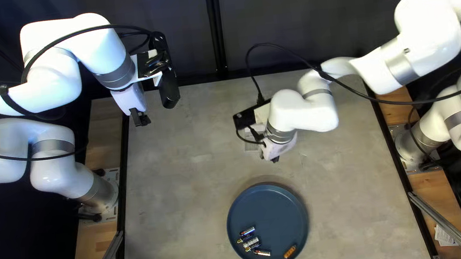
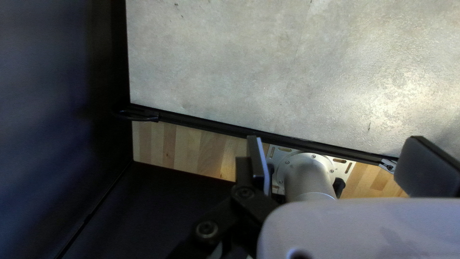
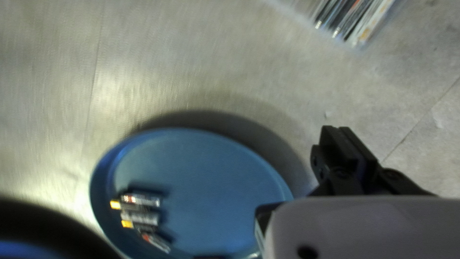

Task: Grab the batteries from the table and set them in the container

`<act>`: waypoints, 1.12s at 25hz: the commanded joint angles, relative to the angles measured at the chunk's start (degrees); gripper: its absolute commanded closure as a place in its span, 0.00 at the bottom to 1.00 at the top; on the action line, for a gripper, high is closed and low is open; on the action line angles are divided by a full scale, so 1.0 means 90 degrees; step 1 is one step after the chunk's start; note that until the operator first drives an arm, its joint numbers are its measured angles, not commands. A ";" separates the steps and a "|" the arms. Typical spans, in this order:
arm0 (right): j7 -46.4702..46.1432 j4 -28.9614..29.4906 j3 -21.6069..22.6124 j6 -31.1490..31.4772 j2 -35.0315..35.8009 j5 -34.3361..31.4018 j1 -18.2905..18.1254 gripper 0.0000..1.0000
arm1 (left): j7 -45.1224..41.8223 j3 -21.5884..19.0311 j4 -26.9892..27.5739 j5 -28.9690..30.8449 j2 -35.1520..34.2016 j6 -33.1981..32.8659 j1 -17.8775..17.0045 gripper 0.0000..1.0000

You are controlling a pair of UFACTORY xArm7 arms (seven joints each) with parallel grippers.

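Note:
Several batteries (image 1: pixel 251 243) lie grouped on a round blue plate (image 1: pixel 266 192), with an orange battery (image 1: pixel 290 251) apart from them. My right gripper (image 1: pixel 275 159) is above the table beyond the plate; my left gripper (image 1: pixel 140 121) is raised near the table's far left corner. The right wrist view shows my right gripper (image 3: pixel 337 128) with both fingers together and nothing visible between them, beside the plate (image 3: pixel 191 168) and its batteries (image 3: pixel 140 218). A clear container (image 3: pixel 352 29) there holds several batteries. In the left wrist view my left gripper (image 2: pixel 335 144) is open and empty.
The clear container is mostly hidden under my right arm (image 1: pixel 303 109) in the top left view. My left arm's base (image 2: pixel 309 175) is mounted on the wooden edge strip (image 2: pixel 191 148). A dark curtain (image 1: pixel 287 19) hangs behind the table (image 1: pixel 186 198).

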 commanded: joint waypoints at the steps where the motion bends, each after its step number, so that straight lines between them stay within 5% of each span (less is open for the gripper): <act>1: -0.0881 -0.0381 0.0008 -0.0067 -0.0354 0.0266 -0.0072 0.00 | 0.0000 0.0000 0.0000 0.0000 0.0000 0.0000 0.0000 0.00; 6: -0.0876 -0.0288 0.0040 0.0062 -0.0324 0.0052 -0.0026 0.00 | 0.0000 0.0000 0.0000 0.0000 0.0000 0.0000 0.0000 0.00; 17: -0.4645 -0.1588 -0.0463 0.0702 -0.2207 0.0313 0.0091 0.00 | 0.0000 0.0000 0.0000 0.0000 0.0000 0.0000 0.0000 0.00; 23: -0.5737 -0.1008 -0.0444 0.0551 -0.1258 0.0731 0.0305 0.00 | 0.0000 0.0000 0.0000 0.0000 0.0000 0.0000 0.0000 0.00; 28: -0.4666 -0.0458 -0.0285 0.0012 -0.0224 0.0907 0.0513 0.00 | 0.0000 0.0000 0.0000 0.0000 0.0000 0.0000 0.0000 0.00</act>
